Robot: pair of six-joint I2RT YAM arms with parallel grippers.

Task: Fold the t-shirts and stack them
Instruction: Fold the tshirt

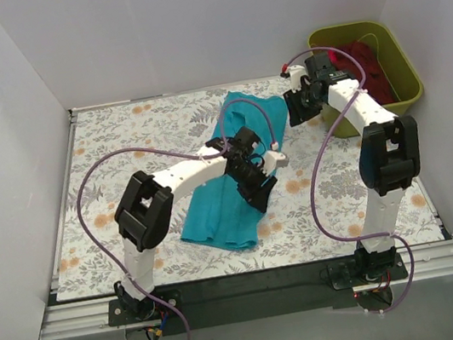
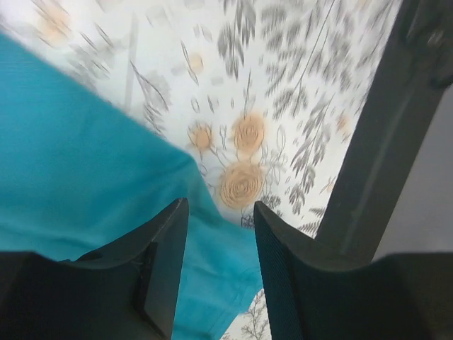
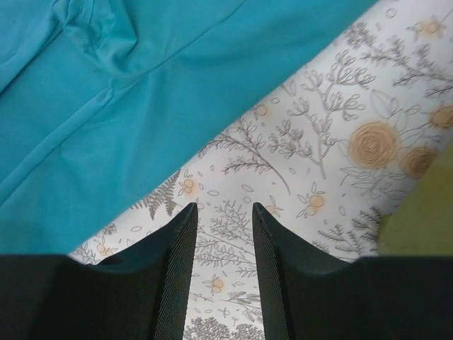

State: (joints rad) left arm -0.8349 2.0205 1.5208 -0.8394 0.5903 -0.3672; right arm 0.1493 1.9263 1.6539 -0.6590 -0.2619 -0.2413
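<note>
Overall light: bright, even and diffuse, from overhead; bounced by the white walls (image 1: 186,21).
Shadows: soft and faint on the floral surface (image 1: 119,144); deepest under the left arm (image 1: 192,171), across the teal t-shirt (image 1: 221,214).
Top view: sharp edge to edge, clean colours; walls leaning outward with the wide-angle perspective.
Left wrist view: soft all over, smeared most toward the upper edge; blurred print, washed-out whites; left claw (image 2: 219,209) a dark near-silhouette, close and out of focus.
Right wrist view: crisper, print well resolved mid-frame; right claw (image 3: 224,209) dark, ribbed texture just readable; olive-green bin (image 3: 425,212) a blurred patch at the right edge.
</note>
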